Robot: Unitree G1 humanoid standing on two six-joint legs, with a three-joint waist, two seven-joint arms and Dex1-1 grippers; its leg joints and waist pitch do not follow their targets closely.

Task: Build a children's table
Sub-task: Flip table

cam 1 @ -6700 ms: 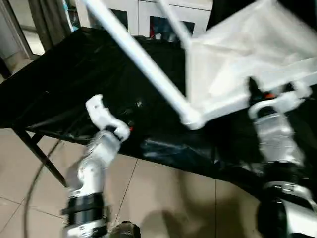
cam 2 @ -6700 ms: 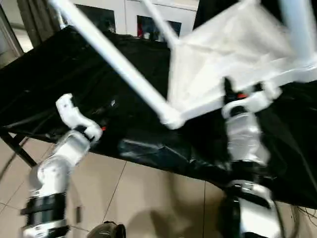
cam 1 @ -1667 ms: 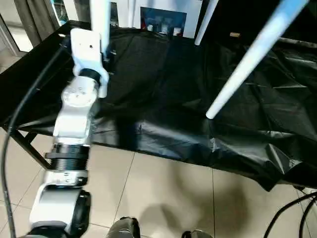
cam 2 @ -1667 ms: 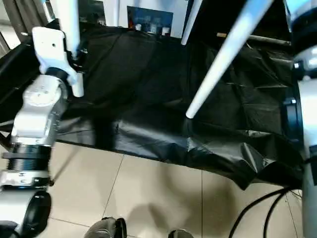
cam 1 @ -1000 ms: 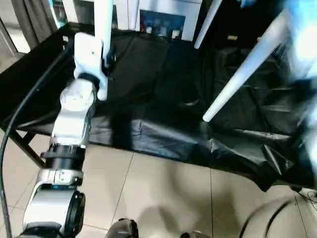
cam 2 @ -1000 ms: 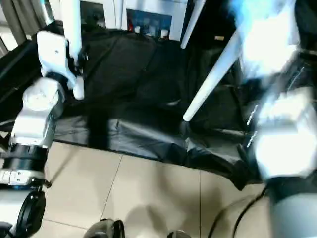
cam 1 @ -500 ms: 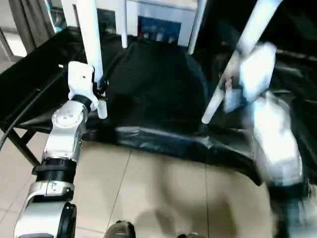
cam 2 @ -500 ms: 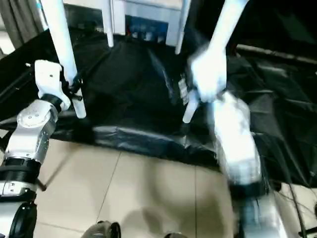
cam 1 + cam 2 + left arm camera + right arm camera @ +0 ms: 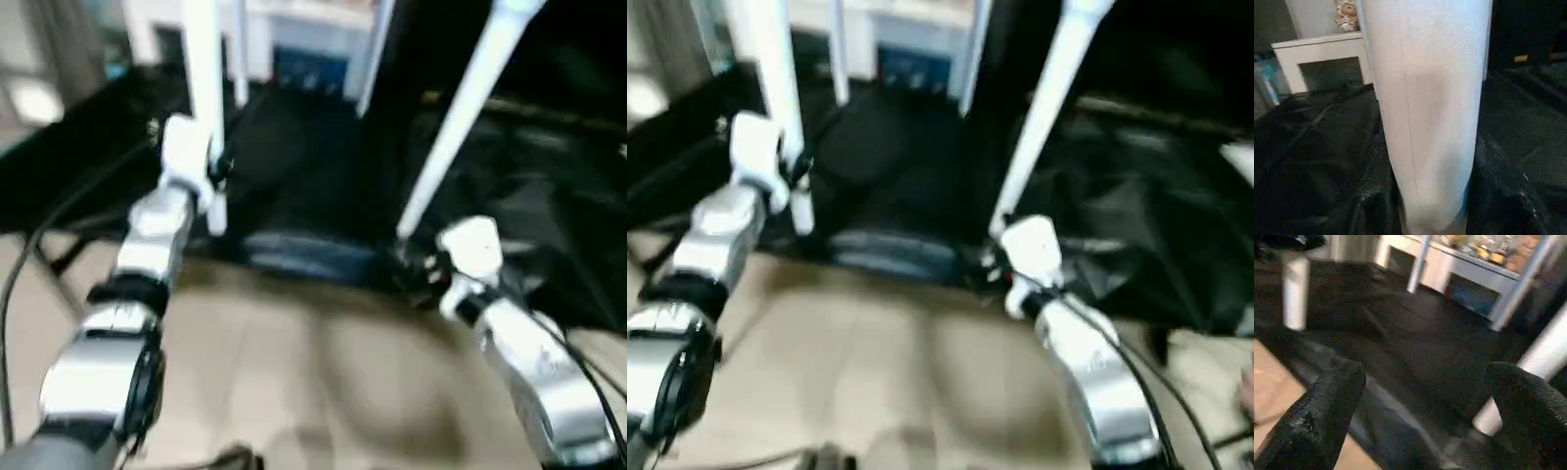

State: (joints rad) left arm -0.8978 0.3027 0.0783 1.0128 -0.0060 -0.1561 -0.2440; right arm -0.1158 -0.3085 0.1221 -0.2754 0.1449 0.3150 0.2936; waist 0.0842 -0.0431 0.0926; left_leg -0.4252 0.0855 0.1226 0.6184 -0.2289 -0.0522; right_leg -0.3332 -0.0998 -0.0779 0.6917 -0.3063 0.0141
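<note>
Four white tubular legs of the children's table come down from the upper edge of the picture over the black-covered bench. My left gripper (image 9: 210, 168) is shut on the near left leg (image 9: 205, 69), a little above its rounded foot; that leg (image 9: 1425, 107) stands close in front of the left wrist camera. The near right leg (image 9: 458, 117) slants down to a foot at the bench's front edge. My right gripper (image 9: 425, 270) sits just beside that foot, open, with its black fingers (image 9: 1327, 411) spread wide and the foot (image 9: 1489, 418) beyond them, untouched.
A black plastic sheet (image 9: 323, 166) covers the bench, crumpled on the right. A white cabinet (image 9: 313, 54) stands behind it. Tiled floor (image 9: 294, 372) lies below the front edge. A black cable (image 9: 39, 245) hangs beside my left arm.
My right arm has moved across to beside the right leg's foot at the bench's edge. The left gripper keeps its hold. The camera has shifted.
</note>
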